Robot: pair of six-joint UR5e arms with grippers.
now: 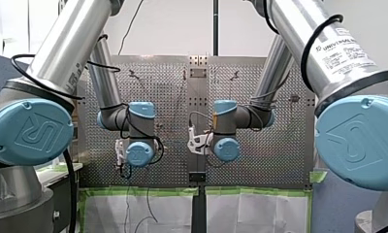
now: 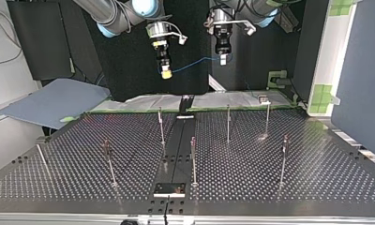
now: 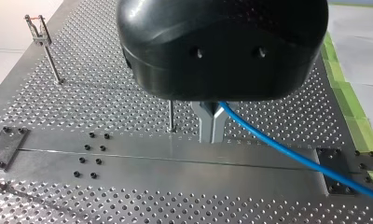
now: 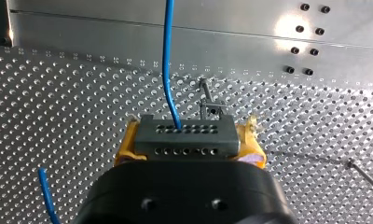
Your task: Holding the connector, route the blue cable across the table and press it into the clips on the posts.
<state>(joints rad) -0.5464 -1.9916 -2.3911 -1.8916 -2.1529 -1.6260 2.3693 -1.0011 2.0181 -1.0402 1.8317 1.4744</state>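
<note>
In the right wrist view my right gripper (image 4: 188,143) is shut with its yellow pads (image 4: 125,148) on a dark grey connector (image 4: 184,133). The blue cable (image 4: 167,60) leaves the connector's face and runs ahead over the table. My left gripper (image 3: 211,134) has its metal fingers shut on the blue cable (image 3: 287,149), which trails away to one side. In the top view both grippers hang high above the table's far edge, my right gripper (image 2: 166,72) at the left and my left gripper (image 2: 223,58) at the right, with the cable (image 2: 195,63) slung between them.
Several thin posts with clips stand on the perforated table (image 2: 279,197), among them one post (image 2: 161,126), another (image 2: 228,123) and a third (image 2: 193,159). A clip post (image 4: 211,106) stands just ahead of the connector. A loose blue cable end (image 4: 47,193) shows beside my right gripper.
</note>
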